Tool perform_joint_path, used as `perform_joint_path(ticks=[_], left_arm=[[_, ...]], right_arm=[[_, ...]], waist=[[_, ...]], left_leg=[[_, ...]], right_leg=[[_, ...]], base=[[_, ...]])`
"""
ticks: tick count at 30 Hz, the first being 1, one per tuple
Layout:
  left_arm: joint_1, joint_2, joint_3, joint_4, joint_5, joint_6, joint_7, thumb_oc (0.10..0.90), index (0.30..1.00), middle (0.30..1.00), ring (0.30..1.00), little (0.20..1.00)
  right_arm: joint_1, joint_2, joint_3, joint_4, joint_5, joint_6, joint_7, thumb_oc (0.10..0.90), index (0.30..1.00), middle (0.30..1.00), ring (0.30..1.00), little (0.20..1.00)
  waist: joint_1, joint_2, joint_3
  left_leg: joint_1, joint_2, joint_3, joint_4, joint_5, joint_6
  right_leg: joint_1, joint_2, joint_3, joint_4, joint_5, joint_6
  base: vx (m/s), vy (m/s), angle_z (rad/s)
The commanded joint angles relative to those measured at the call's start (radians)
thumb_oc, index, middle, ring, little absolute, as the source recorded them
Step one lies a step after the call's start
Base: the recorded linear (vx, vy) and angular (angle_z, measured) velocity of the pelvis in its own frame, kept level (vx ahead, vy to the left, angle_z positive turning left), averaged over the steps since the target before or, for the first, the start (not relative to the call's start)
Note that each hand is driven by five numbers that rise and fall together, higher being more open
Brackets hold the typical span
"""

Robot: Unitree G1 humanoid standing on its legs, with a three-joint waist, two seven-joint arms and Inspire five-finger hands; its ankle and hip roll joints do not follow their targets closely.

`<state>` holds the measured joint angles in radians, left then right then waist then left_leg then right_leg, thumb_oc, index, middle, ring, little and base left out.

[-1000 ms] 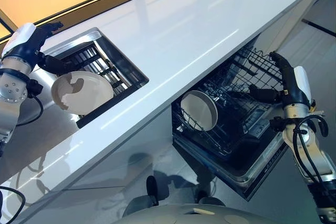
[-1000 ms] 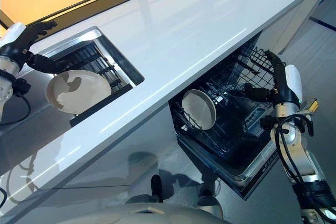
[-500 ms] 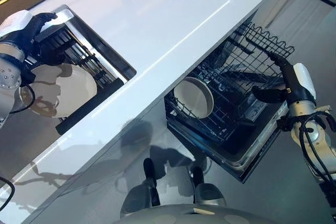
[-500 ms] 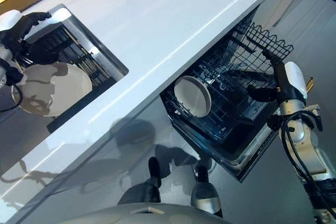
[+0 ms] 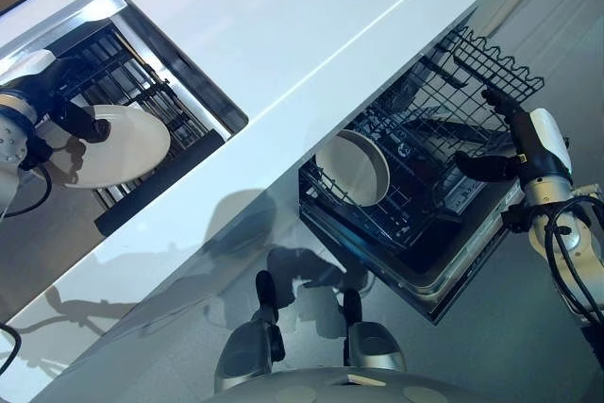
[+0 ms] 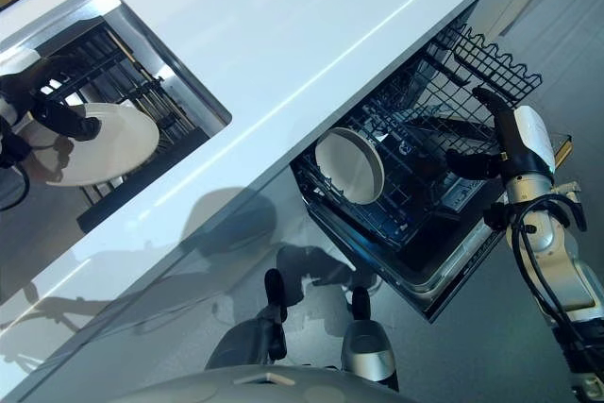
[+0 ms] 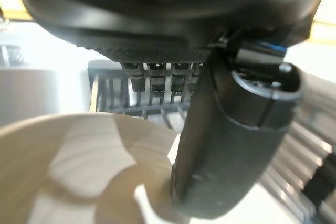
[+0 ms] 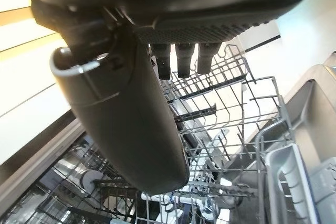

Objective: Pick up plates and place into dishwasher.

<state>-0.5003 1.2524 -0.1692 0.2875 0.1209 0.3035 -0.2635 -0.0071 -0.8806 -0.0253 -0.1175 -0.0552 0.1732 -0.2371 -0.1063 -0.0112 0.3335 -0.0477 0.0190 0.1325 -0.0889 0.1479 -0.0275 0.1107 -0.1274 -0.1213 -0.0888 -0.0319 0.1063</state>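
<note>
A white plate point(image 5: 118, 145) lies at a slant over the dark rack in the sink point(image 5: 179, 58). My left hand point(image 5: 55, 109) is at its left rim, with the thumb point(image 7: 231, 129) over the plate's point(image 7: 79, 166) top face and the fingers open behind the rim. A second white plate point(image 5: 354, 167) stands on edge in the dishwasher's lower rack point(image 5: 415, 195). My right hand point(image 5: 514, 143) hovers open at the right of that rack, with its thumb point(image 8: 126, 119) and fingers straight and nothing in it.
A long white counter point(image 5: 311, 16) runs between the sink and the dishwasher. The pulled-out wire upper basket point(image 5: 491, 63) sticks out just above my right hand. The lowered dishwasher door point(image 5: 467, 266) lies below the racks.
The camera has shifted. My left hand came down from the sink's edge onto the plate and is still open at its rim. The right hand has come down a little.
</note>
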Motion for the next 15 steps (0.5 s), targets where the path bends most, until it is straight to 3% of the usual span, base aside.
perform_joint_path(ticks=[1, 11, 15], left_arm=[[-0.136, 0.144, 0.013, 0.049, 0.116, 0.01, -0.063, 0.8, 0.9, 0.9, 0.9, 0.9], [-0.034, 0.105, 0.047, 0.076, 0.2, 0.057, -0.301, 0.8, 0.9, 0.9, 0.9, 0.9], [0.017, 0.074, 0.081, 0.056, 0.249, 0.068, -0.331, 0.8, 0.9, 0.9, 0.9, 0.9]], right_arm=[[-0.051, -0.102, -0.058, -0.099, 0.001, -0.057, -0.064, 0.8, 0.9, 0.9, 0.9, 0.9], [-0.021, -0.084, -0.081, -0.105, -0.016, -0.037, -0.047, 0.8, 0.9, 0.9, 0.9, 0.9], [-0.016, -0.076, -0.082, -0.103, -0.019, -0.035, -0.049, 0.8, 0.9, 0.9, 0.9, 0.9]], waist=[[0.012, 0.017, -0.079], [0.021, 0.025, -0.095], [0.025, 0.023, -0.103]], left_leg=[[0.102, -0.045, 0.027, 0.002, -0.152, 0.018], [0.115, -0.047, 0.014, 0.002, -0.156, 0.018], [0.119, -0.047, 0.013, 0.002, -0.156, 0.016]], right_leg=[[-0.094, 0.025, -0.023, 0.029, 0.106, 0.063], [-0.078, 0.024, -0.032, 0.028, 0.104, 0.065], [-0.071, 0.024, -0.035, 0.025, 0.105, 0.065]], base=[[0.04, -0.034, 0.04], [0.0, -0.007, 0.03], [0.0, -0.009, 0.01]])
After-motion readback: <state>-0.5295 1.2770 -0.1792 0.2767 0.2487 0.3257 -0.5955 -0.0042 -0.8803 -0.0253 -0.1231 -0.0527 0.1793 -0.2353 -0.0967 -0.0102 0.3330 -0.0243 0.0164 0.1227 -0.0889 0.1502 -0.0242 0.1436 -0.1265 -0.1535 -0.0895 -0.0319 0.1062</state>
